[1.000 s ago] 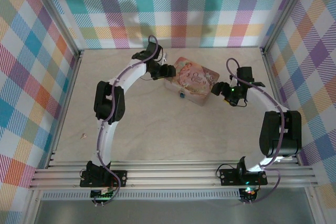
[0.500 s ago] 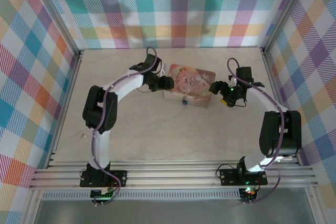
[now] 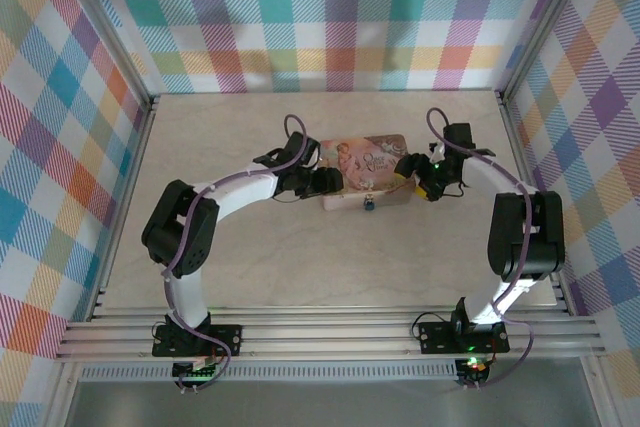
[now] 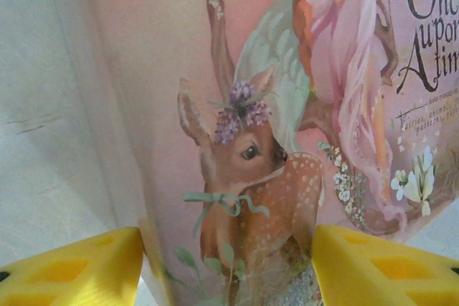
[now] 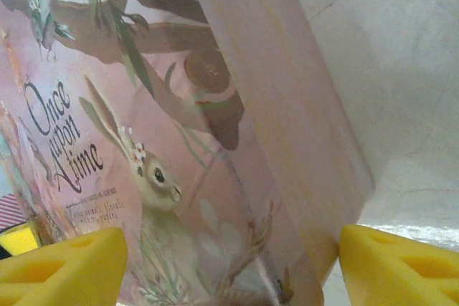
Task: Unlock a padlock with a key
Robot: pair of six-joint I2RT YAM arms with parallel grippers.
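Note:
The tiny blue padlock [image 3: 368,204] hangs off the near side of the pink floral tin box [image 3: 366,165]. No key is in sight. My left gripper [image 3: 330,183] is at the box's left end. In the left wrist view this gripper [image 4: 229,270] is open, its yellow fingers [image 4: 72,266] wide apart astride the deer picture on the tin box [image 4: 237,105]. My right gripper [image 3: 406,172] is at the box's right end. It [image 5: 229,270] is open too, its fingers [image 5: 401,266] straddling a corner of the tin box [image 5: 215,141]. The padlock is hidden in both wrist views.
The pale table [image 3: 300,257] is walled by checked panels [image 3: 330,7] on three sides. A metal rail [image 3: 330,332] runs along the near edge. A tiny scrap [image 3: 158,259] lies near the left wall.
The tin box has turned from slanted to nearly level and slid a little nearer. The left arm has swung down and right along with it; the right gripper has moved up against the box's right end.

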